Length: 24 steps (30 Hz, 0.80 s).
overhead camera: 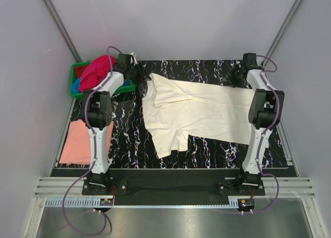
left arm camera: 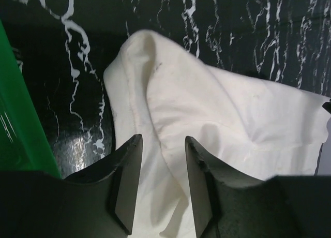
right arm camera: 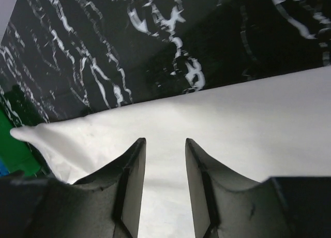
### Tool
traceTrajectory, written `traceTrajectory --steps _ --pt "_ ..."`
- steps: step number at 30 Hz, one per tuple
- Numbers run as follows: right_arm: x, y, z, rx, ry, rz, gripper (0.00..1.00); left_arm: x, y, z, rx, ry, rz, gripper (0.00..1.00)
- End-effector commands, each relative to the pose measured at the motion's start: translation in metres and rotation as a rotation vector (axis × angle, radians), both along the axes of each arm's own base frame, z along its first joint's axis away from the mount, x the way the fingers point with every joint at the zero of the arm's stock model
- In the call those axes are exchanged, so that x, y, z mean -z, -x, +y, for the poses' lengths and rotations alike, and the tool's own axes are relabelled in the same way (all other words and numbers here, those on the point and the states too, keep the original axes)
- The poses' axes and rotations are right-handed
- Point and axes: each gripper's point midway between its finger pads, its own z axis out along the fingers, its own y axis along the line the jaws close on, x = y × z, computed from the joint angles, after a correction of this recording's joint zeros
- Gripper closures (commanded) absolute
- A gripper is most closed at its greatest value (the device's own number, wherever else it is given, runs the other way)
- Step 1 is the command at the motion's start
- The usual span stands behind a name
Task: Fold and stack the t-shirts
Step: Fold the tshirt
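Black marbled table (overhead camera: 129, 139), pale walls round it; cream t-shirt (overhead camera: 196, 111) lies spread flat mid-table, long axis running left to right, collar end toward the left arm, hem end toward the right; left gripper (left arm camera: 163, 139) sits over the rucked collar-and-shoulder corner, jaws partly apart, cloth under the gap, nothing visibly pinched; right gripper (right arm camera: 164, 142) over the far side edge, same half-open stance, holding nothing; each arm is nearest its own end, but likely both pinch at the collar end next; salmon-pink t-shirt (overhead camera: 77, 139) lies flat at the left edge; magenta-red t-shirt (overhead camera: 95, 72) heaped in the green crate (overhead camera: 75, 77).
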Motion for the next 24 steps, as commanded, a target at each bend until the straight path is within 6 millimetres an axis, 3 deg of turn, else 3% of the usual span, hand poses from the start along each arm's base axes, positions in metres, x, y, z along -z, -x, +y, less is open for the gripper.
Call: traceTrajectory --steps 1,4,5,6,8,11,17,24 --pt "-0.038 -0.003 0.066 -0.15 -0.086 -0.103 0.56 -0.041 0.004 -0.008 0.003 0.006 -0.107 0.53" --pt "-0.043 0.012 0.11 -0.235 -0.127 -0.092 0.5 -0.045 0.039 -0.011 0.005 0.004 -0.056 0.41" --pt "-0.044 0.019 0.12 -0.264 -0.134 -0.08 0.49 -0.048 0.059 -0.013 0.028 0.018 -0.042 0.38" --pt "-0.05 0.026 0.14 -0.31 -0.136 -0.087 0.47 -0.052 0.069 -0.019 0.059 0.025 -0.051 0.34" --pt "-0.051 0.039 0.159 -0.373 -0.146 -0.079 0.44 -0.058 0.088 -0.024 0.095 0.025 -0.046 0.3" --pt "-0.054 0.061 0.2 -0.473 -0.192 -0.087 0.42 -0.038 0.111 -0.023 0.124 0.026 0.045 0.3" --pt "-0.043 0.093 0.261 -0.611 -0.242 -0.053 0.39 -0.018 0.115 -0.04 0.187 0.06 0.096 0.32" --pt "-0.036 0.105 0.298 -0.669 -0.266 -0.036 0.43 0.003 0.121 -0.047 0.199 -0.009 0.123 0.33"
